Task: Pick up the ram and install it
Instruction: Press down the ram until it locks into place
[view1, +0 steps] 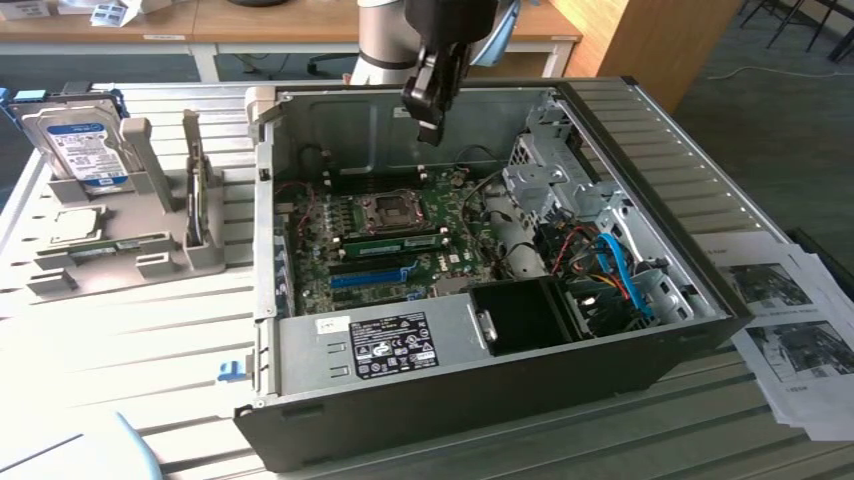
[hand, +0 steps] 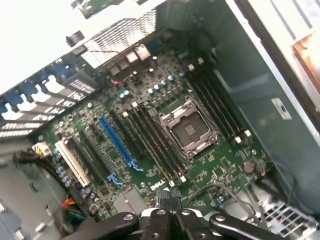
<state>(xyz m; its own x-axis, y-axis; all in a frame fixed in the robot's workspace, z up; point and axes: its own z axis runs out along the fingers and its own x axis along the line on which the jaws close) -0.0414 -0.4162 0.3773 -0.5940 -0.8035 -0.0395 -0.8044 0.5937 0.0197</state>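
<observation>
An open PC case (view1: 694, 300) is being shown lying on its side on a slatted table (view1: 160, 340), w/ the motherboard (view1: 347, 260) facing up. On the exterior view's left a grey fixture (view1: 134, 265) is being used to prop a hard drive (view1: 78, 150) upright. Printed sheets (view1: 787, 330) are lying on the exterior view's right.

The gripper (view1: 430, 128) is being held above the case opening, over the board's far part and clear of everything below. Its fingers are being kept pressed together. Nothing can be made out between them in either view, though a thin part held edge-on can't be ruled out.

The ram (view1: 400, 241), a pale-green stick, is being seen approx. level in a slot just beside the CPU socket (view1: 391, 208), on the side toward the blue slot (view1: 367, 277). It is lying below the gripper and nearer the camera, apart from the tips and not touched. Whether it is fully latched can't be told.

In the wrist view the closed tips (hand: 170, 197) are being shown over the board (hand: 215, 165), w/ the socket (hand: 187, 127) beyond them.
</observation>
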